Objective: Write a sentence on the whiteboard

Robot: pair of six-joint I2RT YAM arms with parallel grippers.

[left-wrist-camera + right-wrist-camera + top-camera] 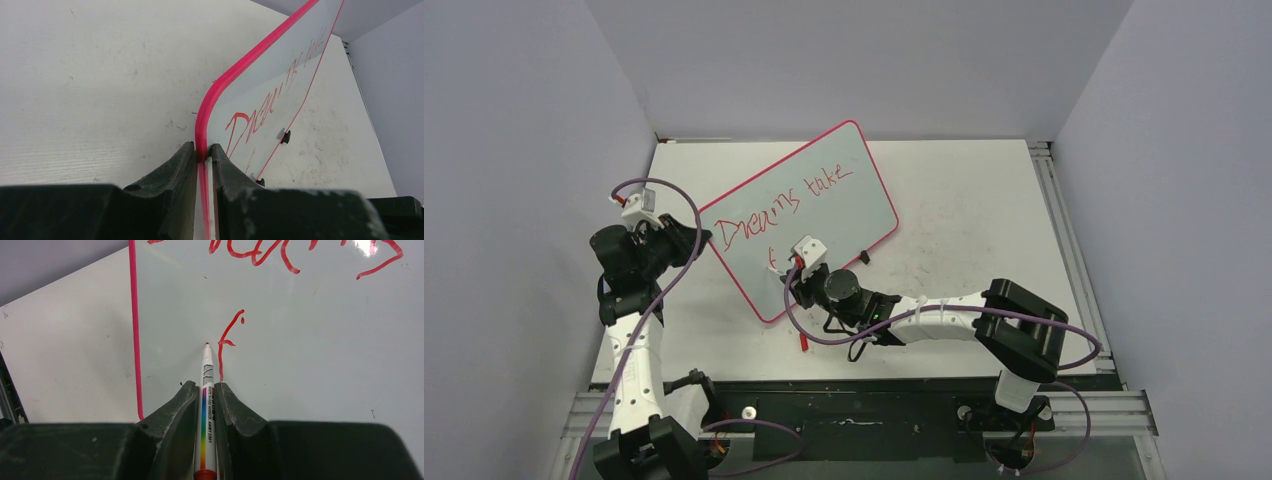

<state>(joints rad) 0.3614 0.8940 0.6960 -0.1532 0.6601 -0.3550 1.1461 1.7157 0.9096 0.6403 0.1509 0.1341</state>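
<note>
The whiteboard (pixel 824 205) lies tilted on the table, pale grey with a red-pink rim, with "Dreams take" in red and an "f" below it. My left gripper (pixel 692 238) is shut on the board's left corner; in the left wrist view the jaws (pixel 204 152) pinch the pink rim (pixel 235 70). My right gripper (pixel 796 272) is shut on a white whiteboard marker (pixel 206 390) with a rainbow stripe. Its red tip is at the board surface (pixel 320 350), just left of the red "f" (pixel 225 342).
A red marker cap (pixel 803 342) lies on the white table (pixel 984 210) near the front edge. Two black clip feet (pixel 285 136) sit on the board's lower long edge. Grey walls close in on left, back and right.
</note>
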